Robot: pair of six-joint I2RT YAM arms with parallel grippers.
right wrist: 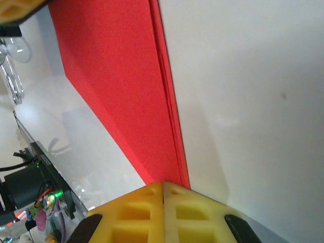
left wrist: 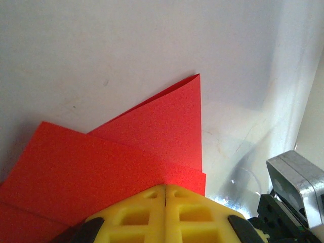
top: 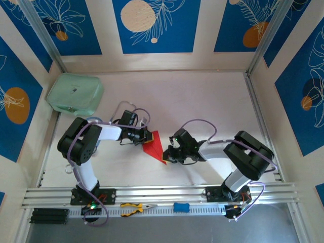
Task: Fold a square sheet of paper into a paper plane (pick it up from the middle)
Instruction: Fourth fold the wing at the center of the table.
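The square sheet of paper (top: 155,145) is folded into a bright red pointed shape of several layers, held just above the table between the two arms. My left gripper (top: 148,137) is shut on its upper left edge. In the left wrist view the yellow jaws (left wrist: 165,187) meet on the red paper (left wrist: 126,147), whose folded flap rises to a point. My right gripper (top: 168,154) is shut on the lower tip. The right wrist view has the closed jaws (right wrist: 163,185) pinching the narrow end of the paper (right wrist: 116,76), its stacked edges running away from them.
A mint-green pouch (top: 75,94) lies at the back left by the wall. Yellow-handled pliers (top: 134,207) and a small blue object (top: 181,207) rest on the aluminium rail (top: 162,193) at the near edge. Blue patterned walls enclose the table.
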